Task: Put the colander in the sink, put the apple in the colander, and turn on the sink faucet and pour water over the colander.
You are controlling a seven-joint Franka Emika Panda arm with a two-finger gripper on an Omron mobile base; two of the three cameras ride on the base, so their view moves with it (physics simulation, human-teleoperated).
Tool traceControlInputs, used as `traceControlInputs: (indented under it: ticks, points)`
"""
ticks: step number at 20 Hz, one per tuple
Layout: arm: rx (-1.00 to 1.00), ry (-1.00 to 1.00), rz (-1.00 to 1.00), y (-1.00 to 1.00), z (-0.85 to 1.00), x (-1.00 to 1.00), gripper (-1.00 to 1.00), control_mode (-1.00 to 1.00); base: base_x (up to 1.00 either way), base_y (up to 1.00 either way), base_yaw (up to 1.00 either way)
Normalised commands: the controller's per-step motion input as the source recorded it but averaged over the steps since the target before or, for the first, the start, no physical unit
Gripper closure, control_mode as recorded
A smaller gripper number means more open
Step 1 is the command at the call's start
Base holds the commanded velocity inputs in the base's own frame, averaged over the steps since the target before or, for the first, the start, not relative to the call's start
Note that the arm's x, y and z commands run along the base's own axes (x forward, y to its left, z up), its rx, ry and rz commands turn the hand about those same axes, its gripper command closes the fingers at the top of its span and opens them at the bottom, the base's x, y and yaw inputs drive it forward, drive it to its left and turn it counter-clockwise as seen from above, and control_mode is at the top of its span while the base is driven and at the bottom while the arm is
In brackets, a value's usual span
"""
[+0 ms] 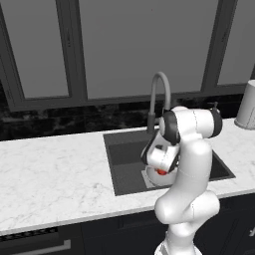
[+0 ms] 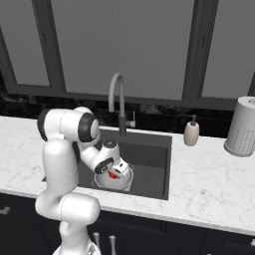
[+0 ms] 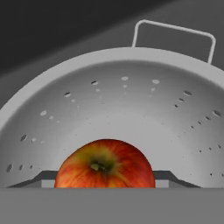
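The colander [image 3: 131, 118] sits in the sink [image 2: 149, 149], apple [image 3: 105, 165] inside it. The claw [image 3: 105, 181] straddles the apple; whether its fingers clamp it cannot be told. The arm hides part of the colander in both base views. Faucet [image 2: 117, 99], soap bottle [image 2: 191, 133] and a white canister [image 2: 242, 127] stand on the counter [image 1: 55, 174]. No legible writing.

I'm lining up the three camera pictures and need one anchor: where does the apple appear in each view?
Left base view: apple, a red spot just below the robot's hand, lower middle, inside the sink.
Right base view: left of centre, red in the colander under the hand.
Hand view: bottom centre, stem up, between the fingertips.
Shared landmark: the colander's silver bowl around the apple.
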Motion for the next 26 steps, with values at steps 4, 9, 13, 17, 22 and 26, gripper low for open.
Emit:
traceControlInputs:
  ticks: [4,9,13,17,22,26]
  points:
    - [0.00,0.00,0.00,0.10,-0.16,0.08,1.00,-1.00,0.00,0.00,0.00]
    - [0.00,0.00,0.00,0.01,-0.10,0.15,-1.00,-1.00,0.00,0.00,0.00]
    - [0.00,0.00,0.00,0.00,-0.10,0.15,-1.00,-1.00,0.00,0.00,0.00]
    - [0.00,0.00,0.00,0.00,0.00,0.02,-1.00,-1.00,0.00,0.00,0.00]
    - [0.00,0.00,0.00,0.00,0.16,0.00,-1.00,-1.00,0.00,0.00,0.00]
    - [0.00,-0.02,0.00,-0.01,0.53,-0.06,-1.00,-1.00,0.00,0.00,0.00]
